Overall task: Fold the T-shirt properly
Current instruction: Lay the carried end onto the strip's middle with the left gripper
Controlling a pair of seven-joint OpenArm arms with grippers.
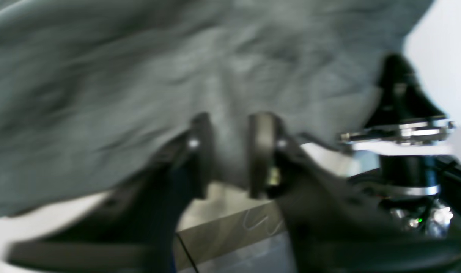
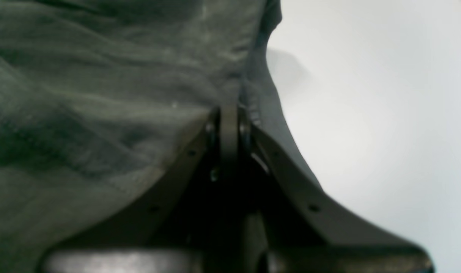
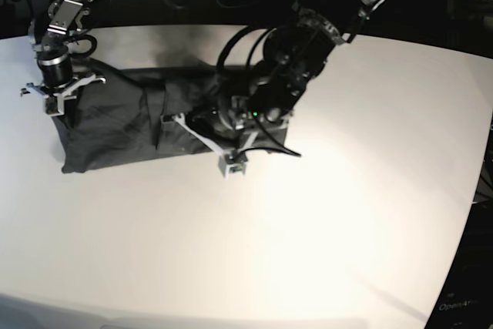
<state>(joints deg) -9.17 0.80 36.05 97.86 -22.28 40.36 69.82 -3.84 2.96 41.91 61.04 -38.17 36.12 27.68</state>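
Black fingers of the left gripper [image 1: 230,151] fill the front of the left wrist view, standing a little apart with grey cloth seen between them; the picture is blurred, so whether they truly bite the cloth cannot be told. Seen from the right wrist, the right gripper [image 2: 230,125] has its fingers pressed together on the edge of the T-shirt [image 3: 127,125], where the cloth meets the bare white table [image 3: 347,213]. In the base view the T-shirt lies as a dark band across the far left part of the table, its long axis running left to right. The right gripper sits at the band's left end, the left gripper above its right part, so each arm is nearest its own end. My judgement is that the coming fold turns on this: the left end is held, but whether the right part is held too cannot be told.
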